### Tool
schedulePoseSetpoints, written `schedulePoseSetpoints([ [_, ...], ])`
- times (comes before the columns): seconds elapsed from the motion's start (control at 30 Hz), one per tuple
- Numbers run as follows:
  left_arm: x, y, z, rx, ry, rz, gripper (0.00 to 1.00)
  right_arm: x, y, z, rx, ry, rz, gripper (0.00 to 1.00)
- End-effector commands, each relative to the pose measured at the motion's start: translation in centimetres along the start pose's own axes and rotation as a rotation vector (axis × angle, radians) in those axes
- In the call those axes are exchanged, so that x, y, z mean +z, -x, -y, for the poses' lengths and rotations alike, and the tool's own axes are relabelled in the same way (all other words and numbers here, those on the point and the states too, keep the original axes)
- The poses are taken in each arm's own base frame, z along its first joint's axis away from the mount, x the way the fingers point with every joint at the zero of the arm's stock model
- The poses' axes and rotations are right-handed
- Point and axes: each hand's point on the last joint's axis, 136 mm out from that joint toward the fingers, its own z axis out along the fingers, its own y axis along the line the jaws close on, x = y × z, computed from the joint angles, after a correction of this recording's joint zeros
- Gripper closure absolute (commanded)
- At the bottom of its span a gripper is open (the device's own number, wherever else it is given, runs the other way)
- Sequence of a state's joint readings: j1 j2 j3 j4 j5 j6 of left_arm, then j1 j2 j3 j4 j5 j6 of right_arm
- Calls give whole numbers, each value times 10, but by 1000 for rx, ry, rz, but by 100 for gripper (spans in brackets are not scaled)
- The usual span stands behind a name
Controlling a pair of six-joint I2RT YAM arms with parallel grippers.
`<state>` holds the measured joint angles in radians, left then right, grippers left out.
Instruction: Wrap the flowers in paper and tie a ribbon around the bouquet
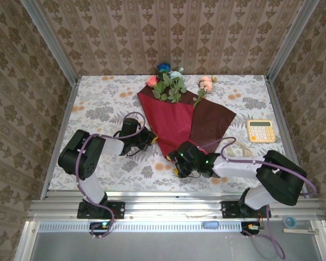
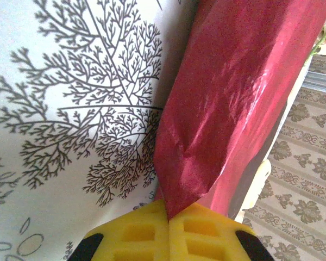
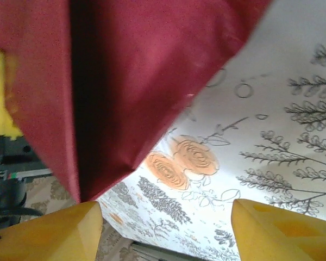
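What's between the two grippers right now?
The paper's pointed lower end, in the top view; the left gripper pinches the paper's left edge, the right gripper is open.

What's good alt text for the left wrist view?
The yellow left tool, shut, pinches the left edge of the dark red paper, which rises away from it as a creased, folded cone. Behind lies a white tablecloth printed with grey branching trees, and patterned wallpaper shows at the right.

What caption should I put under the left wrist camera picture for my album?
Left gripper pinching the left edge of the dark red paper, tree-print tablecloth alongside.
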<state>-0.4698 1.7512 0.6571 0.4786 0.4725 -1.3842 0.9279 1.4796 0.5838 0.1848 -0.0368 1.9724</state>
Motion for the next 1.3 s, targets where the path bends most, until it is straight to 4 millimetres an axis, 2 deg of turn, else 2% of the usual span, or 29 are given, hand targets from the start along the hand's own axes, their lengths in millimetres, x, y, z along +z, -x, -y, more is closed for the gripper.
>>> schedulePoseSetpoints([
  [0.0,0,0,3,13,-6,-11,98,4,9,-28,219,176,63,34],
  [0.13,1,-1,2,11,-6,-14,99,4,9,-43,245,246,85,33],
  [0.4,3,-2,2,-6,-23,-17,100,12,16,-46,338,333,140,34],
  [0.53,4,-3,0,-10,-22,-22,100,16,19,-57,378,401,143,36],
  [0.63,4,-4,-2,-11,-18,-24,100,7,11,-63,362,412,126,39],
  [0.8,4,-2,-4,-12,-14,-21,100,-10,3,-52,338,360,148,42],
  [0.9,4,0,-3,-14,-15,-17,100,-16,1,-50,349,366,153,42],
  [0.97,5,0,-3,-13,-16,-19,100,-18,2,-50,346,359,167,38],
  [1.13,4,0,-1,-13,-19,-19,100,1,5,-48,407,381,159,34],
  [1.27,4,0,-2,-15,-18,-20,100,17,12,-61,445,427,161,34],
])
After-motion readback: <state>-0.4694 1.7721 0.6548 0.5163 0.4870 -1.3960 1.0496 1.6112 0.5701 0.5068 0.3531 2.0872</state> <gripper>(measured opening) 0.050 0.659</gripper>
